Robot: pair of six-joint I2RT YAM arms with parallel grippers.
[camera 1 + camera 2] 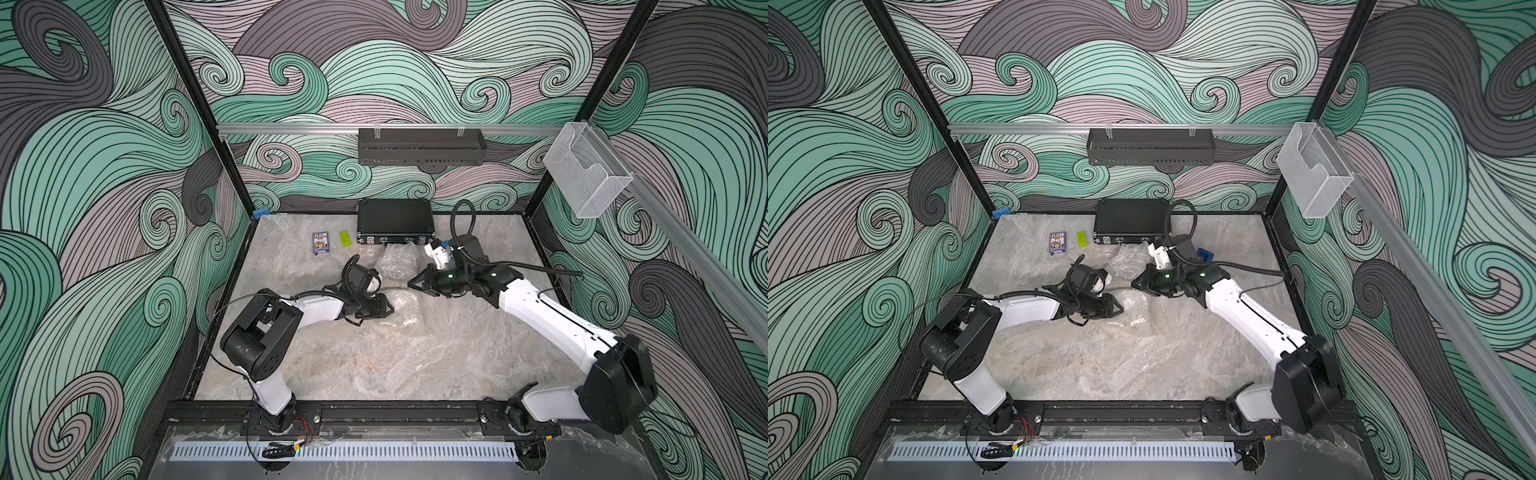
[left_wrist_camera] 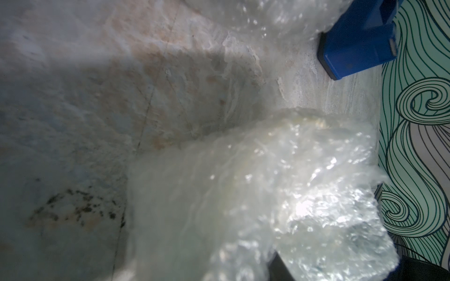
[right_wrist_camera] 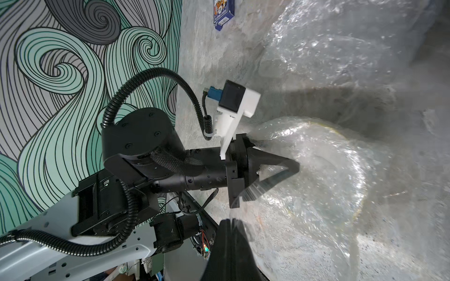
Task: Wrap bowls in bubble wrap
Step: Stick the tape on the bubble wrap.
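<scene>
A crumpled sheet of bubble wrap (image 1: 405, 316) lies mid-table in both top views. My left gripper (image 1: 392, 308) is shut on a fold of it, as the right wrist view shows (image 3: 295, 167). Through the wrap a bowl shows only as a faint yellow rim (image 3: 339, 132). In the left wrist view the wrap (image 2: 292, 194) covers the jaws except one dark finger (image 2: 280, 270). My right gripper (image 1: 409, 284) hovers just behind, shut, with a thin edge of the same sheet at its fingertips (image 3: 231, 220). A second bundle of bubble wrap (image 1: 397, 266) sits near the back; what is inside it cannot be made out.
A black case (image 1: 395, 226) stands against the back wall, with a card deck (image 1: 320, 242) and a green brick (image 1: 344, 239) to its left. A blue block (image 1: 1204, 254) lies behind my right wrist. A black shelf (image 1: 419, 146) and a clear holder (image 1: 586, 174) hang on the rails.
</scene>
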